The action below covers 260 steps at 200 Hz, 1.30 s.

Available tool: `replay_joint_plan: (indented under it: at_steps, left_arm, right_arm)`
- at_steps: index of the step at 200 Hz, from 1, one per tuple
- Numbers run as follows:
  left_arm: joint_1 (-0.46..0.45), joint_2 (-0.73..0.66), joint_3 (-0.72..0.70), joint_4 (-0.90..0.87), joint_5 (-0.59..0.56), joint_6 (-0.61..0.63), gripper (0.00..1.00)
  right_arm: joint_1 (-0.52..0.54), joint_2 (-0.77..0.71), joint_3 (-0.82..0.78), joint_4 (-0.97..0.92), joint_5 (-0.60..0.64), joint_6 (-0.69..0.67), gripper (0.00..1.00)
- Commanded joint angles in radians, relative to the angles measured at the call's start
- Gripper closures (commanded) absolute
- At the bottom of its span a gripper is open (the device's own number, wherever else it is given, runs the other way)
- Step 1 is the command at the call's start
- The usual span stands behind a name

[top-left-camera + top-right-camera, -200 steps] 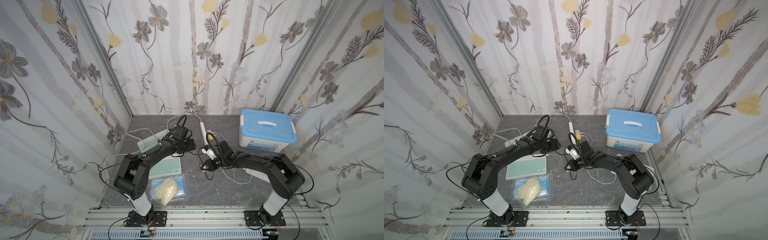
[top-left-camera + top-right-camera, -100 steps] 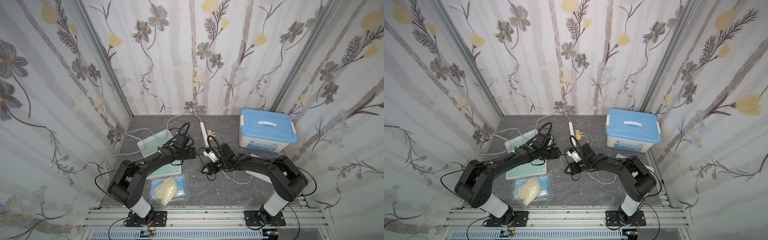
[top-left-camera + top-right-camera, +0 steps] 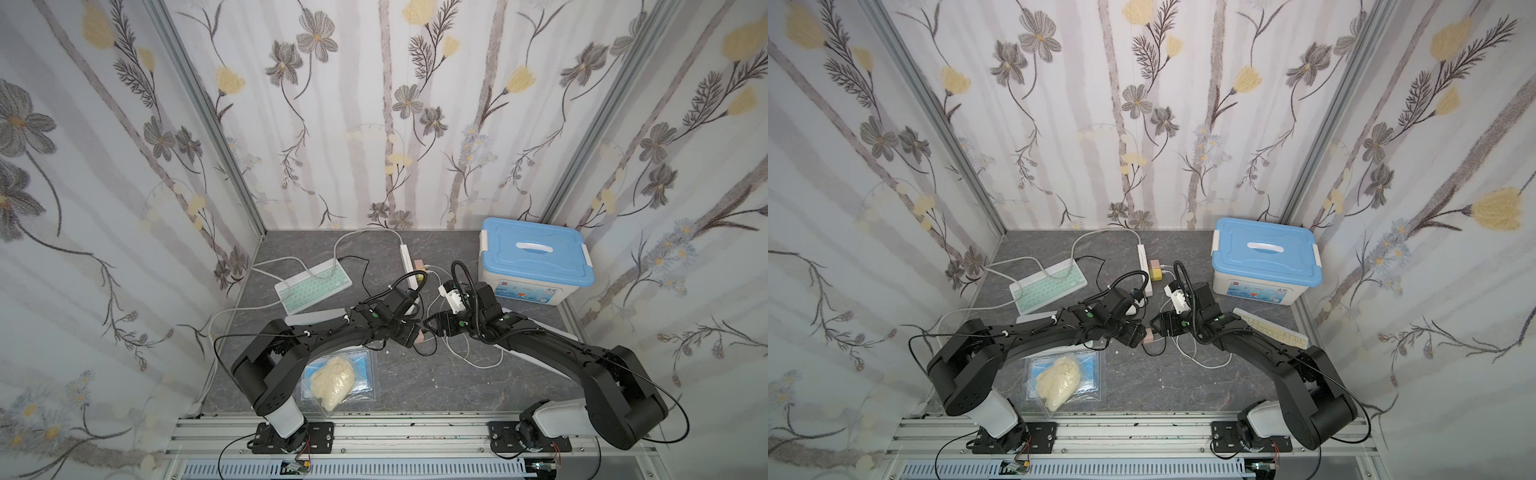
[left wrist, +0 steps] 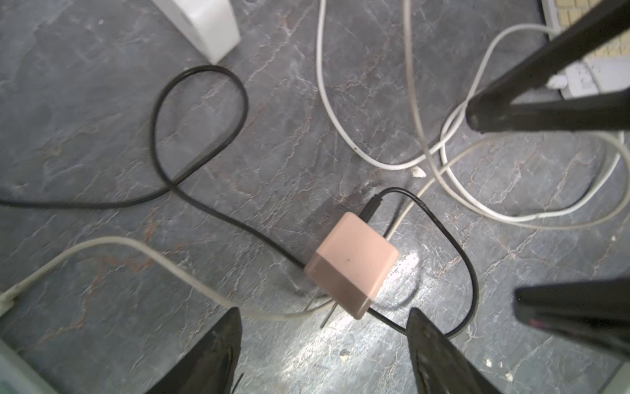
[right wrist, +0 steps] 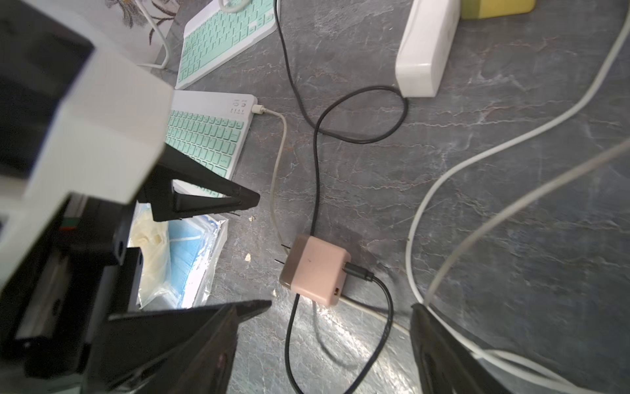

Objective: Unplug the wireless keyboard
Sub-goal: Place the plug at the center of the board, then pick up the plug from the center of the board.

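Note:
A pink charger cube lies loose on the grey table, prongs bare, with a black cable plugged into it. That cable runs back to the far mint keyboard. A second mint keyboard, partly under my left arm, has a white cable in its side. My left gripper and right gripper face each other across the cube. Both are open and neither touches it.
A white power strip lies behind, holding a yellow plug and another pink one. White cable loops lie beside the cube. A blue-lidded box stands back right; a bag of masks lies front left.
My right gripper has opened, and the pink cube now lies free on the table. My left gripper has moved toward me from near the power strip to the cube.

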Motion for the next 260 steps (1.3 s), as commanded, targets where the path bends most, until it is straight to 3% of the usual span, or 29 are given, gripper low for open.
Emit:
replay_joint_plan:
  at_steps: [1, 53, 83, 164, 260]
  left_arm:
    - [-0.023, 0.048, 0.045, -0.03, -0.014, 0.111, 0.24]
    - [-0.021, 0.136, 0.126, -0.077, 0.0, 0.199, 0.25]
    - [0.007, 0.193, 0.188, -0.138, 0.098, 0.253, 0.25]
    - [0.047, 0.248, 0.233, -0.203, 0.218, 0.294, 0.23]
    - [0.048, 0.282, 0.237, -0.187, 0.215, 0.289, 0.35]
  right_arm:
    - [-0.023, -0.043, -0.032, 0.058, 0.041, 0.023, 0.21]
    - [-0.058, -0.099, -0.092, 0.076, 0.039, 0.033, 0.22]
    - [-0.064, -0.099, -0.097, 0.074, 0.038, 0.031, 0.22]
    - [-0.07, -0.093, -0.113, 0.08, 0.04, 0.031, 0.23]
    - [-0.072, -0.088, -0.122, 0.088, 0.037, 0.035, 0.23]
